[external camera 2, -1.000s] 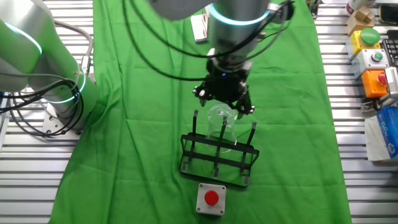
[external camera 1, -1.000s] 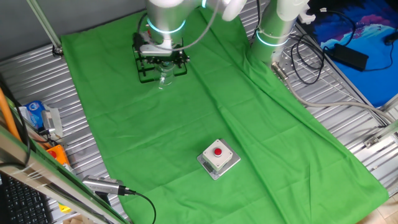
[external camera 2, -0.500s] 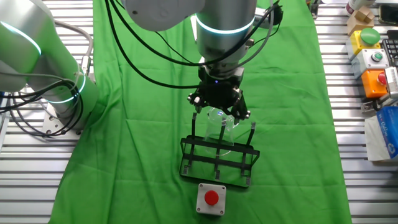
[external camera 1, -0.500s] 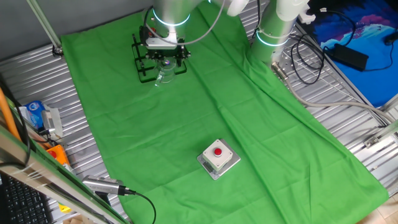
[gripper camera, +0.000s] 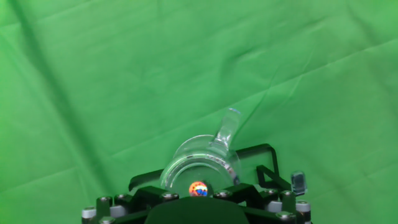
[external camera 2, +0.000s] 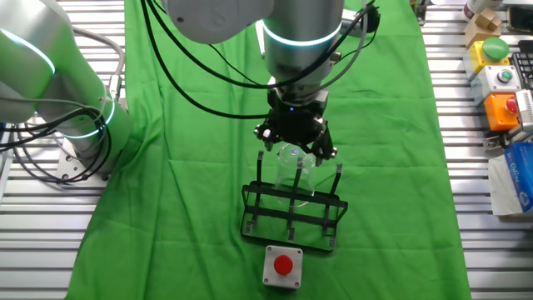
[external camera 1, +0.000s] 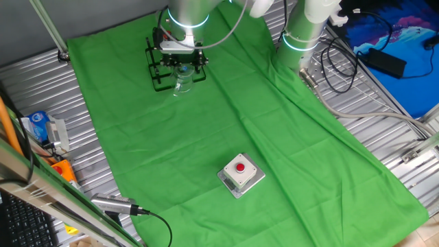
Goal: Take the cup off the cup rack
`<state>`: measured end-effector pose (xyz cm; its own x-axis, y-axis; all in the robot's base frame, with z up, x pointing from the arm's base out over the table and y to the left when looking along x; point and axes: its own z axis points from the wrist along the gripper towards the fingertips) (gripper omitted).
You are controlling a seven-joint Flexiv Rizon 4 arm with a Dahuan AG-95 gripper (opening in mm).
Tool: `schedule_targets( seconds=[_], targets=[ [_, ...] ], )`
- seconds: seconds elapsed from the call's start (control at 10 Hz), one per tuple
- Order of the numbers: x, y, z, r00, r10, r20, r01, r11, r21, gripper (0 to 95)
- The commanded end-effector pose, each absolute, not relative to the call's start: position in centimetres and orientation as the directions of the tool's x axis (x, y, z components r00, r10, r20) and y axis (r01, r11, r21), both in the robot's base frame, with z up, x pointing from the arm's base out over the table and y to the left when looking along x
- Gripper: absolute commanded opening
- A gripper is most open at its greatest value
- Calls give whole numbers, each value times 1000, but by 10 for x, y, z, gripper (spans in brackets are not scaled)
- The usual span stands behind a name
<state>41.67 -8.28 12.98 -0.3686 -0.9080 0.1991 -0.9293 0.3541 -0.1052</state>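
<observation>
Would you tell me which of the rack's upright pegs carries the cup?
The middle peg of the back row on the cup rack carries the cup, beneath the claw; the others stand bare.

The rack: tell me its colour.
Black. The rack is a wire frame, clearest in the other fixed view, against the green cloth.

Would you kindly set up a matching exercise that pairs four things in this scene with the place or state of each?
Things:
1. cup
2. cup rack
3. red-button box
4. end effector

Descriptions:
A. grey, alone on the cloth, apart from the rack
B. black wire frame standing on the green cloth
C. transparent, upside down on a rack peg
D. right above the glass, at the rack

Pairs: 1-C, 2-B, 3-A, 4-D
</observation>
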Motion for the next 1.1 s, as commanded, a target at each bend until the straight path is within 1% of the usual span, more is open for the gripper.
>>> schedule_targets(
  seconds=[0.1, 0.2, 0.4, 0.5, 0.9, 1.0, 1.1],
  targets=[
    [418, -80, 128, -370, -907, 199, -929, 356, -107, 760],
    [418, -80, 127, -370, -908, 199, -929, 355, -108, 950],
    [418, -80, 125, -365, -910, 197, -930, 348, -117, 950],
    [418, -80, 123, -366, -910, 196, -930, 348, -123, 760],
    [417, -80, 122, -374, -908, 189, -926, 355, -126, 760],
    [417, -80, 122, -380, -906, 184, -924, 362, -126, 570],
    [417, -81, 122, -402, -898, 176, -914, 385, -126, 0]
  ],
)
